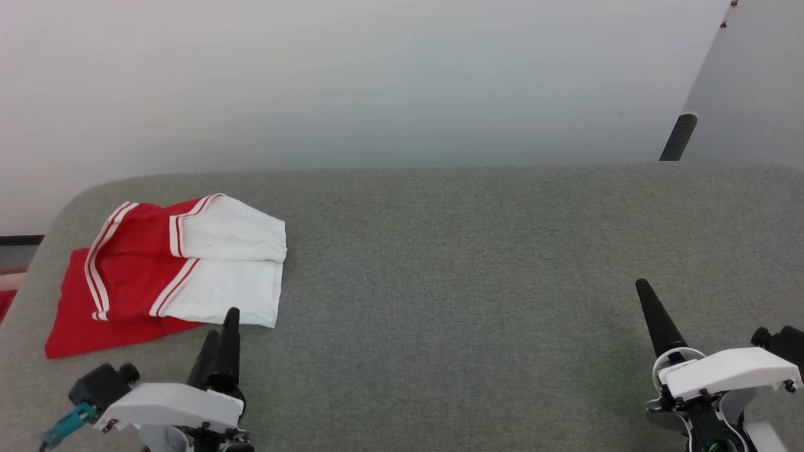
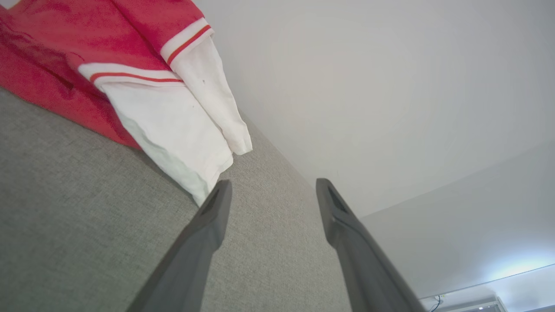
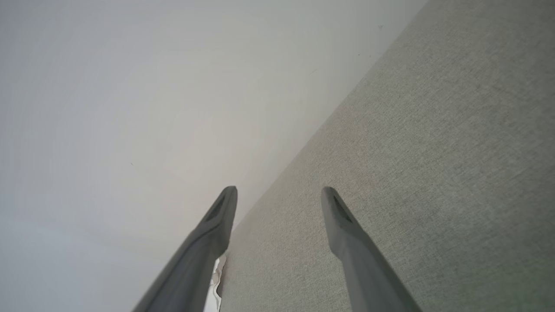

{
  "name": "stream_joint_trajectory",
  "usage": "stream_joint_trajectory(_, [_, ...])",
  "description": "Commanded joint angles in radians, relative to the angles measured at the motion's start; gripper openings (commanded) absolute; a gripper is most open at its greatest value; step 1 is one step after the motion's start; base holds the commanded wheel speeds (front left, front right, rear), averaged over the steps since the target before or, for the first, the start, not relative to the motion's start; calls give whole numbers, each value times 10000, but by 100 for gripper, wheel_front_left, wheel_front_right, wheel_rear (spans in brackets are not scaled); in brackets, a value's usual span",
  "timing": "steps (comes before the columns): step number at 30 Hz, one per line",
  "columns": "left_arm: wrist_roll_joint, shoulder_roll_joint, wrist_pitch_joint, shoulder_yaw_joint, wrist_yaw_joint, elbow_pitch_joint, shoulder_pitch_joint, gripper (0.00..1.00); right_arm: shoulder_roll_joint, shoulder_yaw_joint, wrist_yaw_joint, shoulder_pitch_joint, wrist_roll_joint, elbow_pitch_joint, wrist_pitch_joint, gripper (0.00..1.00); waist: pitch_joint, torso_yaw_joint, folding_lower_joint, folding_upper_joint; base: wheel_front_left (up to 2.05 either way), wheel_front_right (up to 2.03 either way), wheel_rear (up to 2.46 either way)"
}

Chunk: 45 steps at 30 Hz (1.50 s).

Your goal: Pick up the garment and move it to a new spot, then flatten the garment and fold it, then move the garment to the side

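The garment (image 1: pixel 163 270) lies folded at the table's left end, red with white sleeves and red-and-white striped trim, its white sleeves turned toward the middle. In the left wrist view the garment (image 2: pixel 143 86) fills the upper left. My left gripper (image 1: pixel 223 323) stands open just at the near edge of the white sleeve, nothing between its fingers. Seen from the wrist, the left gripper (image 2: pixel 274 184) has one fingertip (image 2: pixel 221 193) beside the sleeve's corner; I cannot tell if they touch. My right gripper (image 1: pixel 647 295) is far off at the lower right, and the right gripper (image 3: pixel 279 189) is open over bare fabric.
The table (image 1: pixel 471 282) is covered in grey fabric, with a rounded far-left corner and a white wall behind it. A dark post (image 1: pixel 678 137) stands beyond the back right edge. A bit of red (image 1: pixel 5 304) shows past the table's left edge.
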Motion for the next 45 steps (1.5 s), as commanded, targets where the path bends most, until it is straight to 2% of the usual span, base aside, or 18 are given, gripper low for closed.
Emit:
stream_joint_trajectory(1, [524,130,-108,-40,75,-225,-213,100,-169,157,3,-382,-433,-17,-130,100,-2,-3,0,0,0,0,0])
stream_joint_trajectory(9, [1938,311,-348,-177,219,-328,-134,100,-393,328,4,-661,-1824,212,-418,100,-7,-6,0,0,0,0,0])
stream_joint_trajectory(22, [4027,589,-758,-421,520,-582,-294,100,-404,-109,5,-832,-4222,314,-847,100,-6,4,0,0,0,0,0])
stream_joint_trajectory(45, [6520,895,-1370,-673,705,-560,-260,100,-403,-369,6,-951,-7325,530,-1373,100,-76,-7,0,0,0,0,0])
